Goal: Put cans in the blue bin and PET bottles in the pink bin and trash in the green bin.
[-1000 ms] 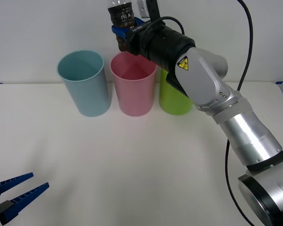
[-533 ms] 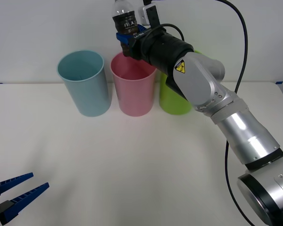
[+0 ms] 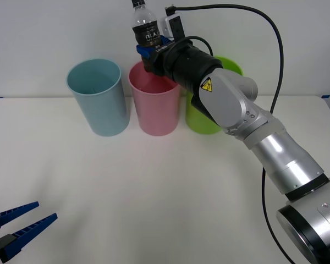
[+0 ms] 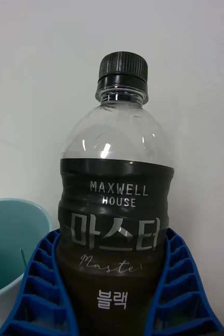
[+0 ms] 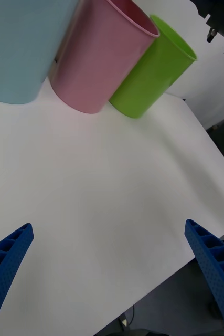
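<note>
Nearest the robot, the left gripper (image 3: pixel 19 225) waits well above the white table (image 3: pixel 154 187) with its blue fingers spread, leaving the work to the other arm; farther off, the right gripper (image 3: pixel 149 54) is clamped on the PET bottle (image 3: pixel 145 28), held upright just above the pink bin (image 3: pixel 155 99), probably so it can drop straight in. The bottle is clear plastic, part full of dark brown drink, with a black cap and a dark label in white lettering; the blue bin (image 3: pixel 97 96) and green bin (image 3: pixel 209 113) flank the pink one.
</note>
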